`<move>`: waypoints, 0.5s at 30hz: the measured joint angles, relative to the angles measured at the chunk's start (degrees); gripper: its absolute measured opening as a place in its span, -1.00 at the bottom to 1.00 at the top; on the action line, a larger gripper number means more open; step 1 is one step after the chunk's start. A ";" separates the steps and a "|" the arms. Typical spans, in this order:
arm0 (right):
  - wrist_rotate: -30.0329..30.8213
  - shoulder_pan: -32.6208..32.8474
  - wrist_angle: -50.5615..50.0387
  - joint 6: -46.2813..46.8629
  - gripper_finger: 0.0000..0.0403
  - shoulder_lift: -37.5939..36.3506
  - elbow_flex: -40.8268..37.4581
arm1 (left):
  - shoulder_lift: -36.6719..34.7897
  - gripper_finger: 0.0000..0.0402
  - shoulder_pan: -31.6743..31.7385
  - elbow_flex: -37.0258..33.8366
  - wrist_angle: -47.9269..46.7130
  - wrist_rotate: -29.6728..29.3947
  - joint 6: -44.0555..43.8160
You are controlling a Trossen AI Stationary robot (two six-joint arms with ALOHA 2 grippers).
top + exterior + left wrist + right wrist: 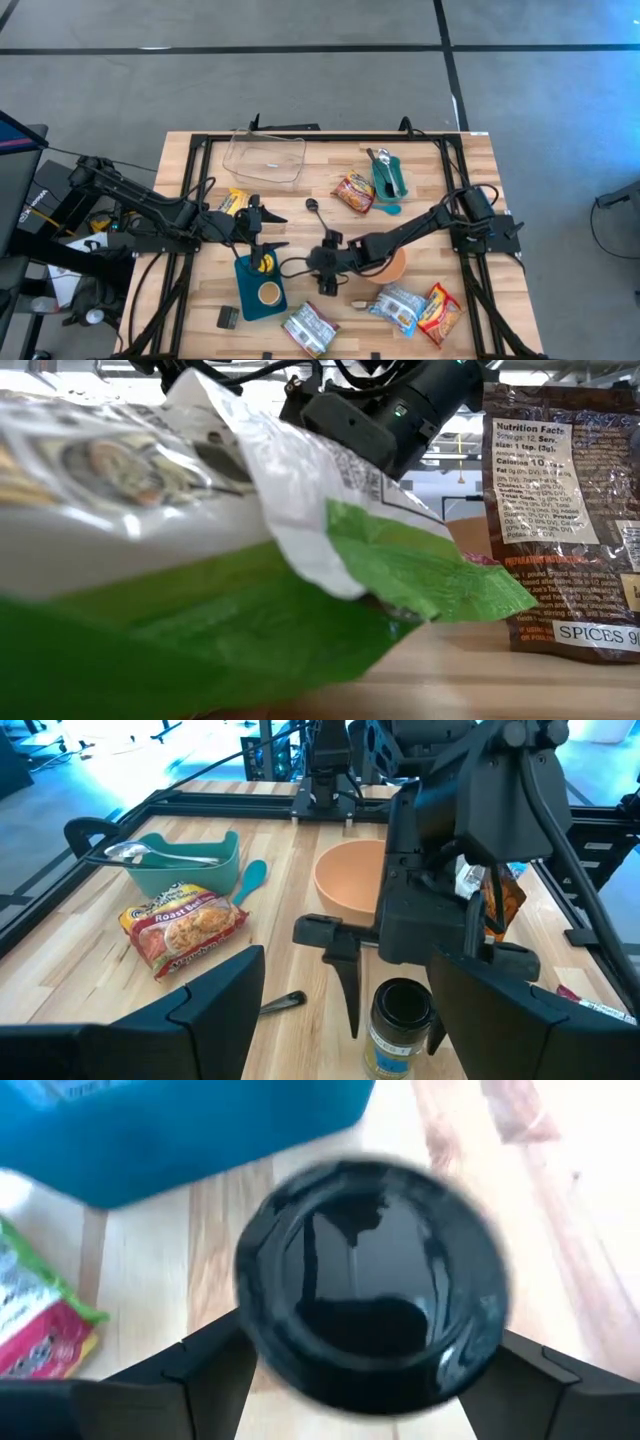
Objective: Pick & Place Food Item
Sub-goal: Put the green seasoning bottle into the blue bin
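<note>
Not done yet: right gripper (395, 1010) open around the black-lidded spice jar (398, 1028), maybe not squeezing, left gripper (262, 228) open and empty over the blue tray (248, 298).

black-lidded jar (370, 1325), blue tray (259, 292)

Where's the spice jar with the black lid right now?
The spice jar stands upright on the table's middle, between the open fingers of the right pincer, with the peach bowl just to the right and the blue tray beside it.
</note>
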 joint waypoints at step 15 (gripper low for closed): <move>0.39 0.34 1.82 1.47 0.45 -0.02 -0.50 | 0.00 0.36 0.00 0.00 0.00 -0.28 -0.02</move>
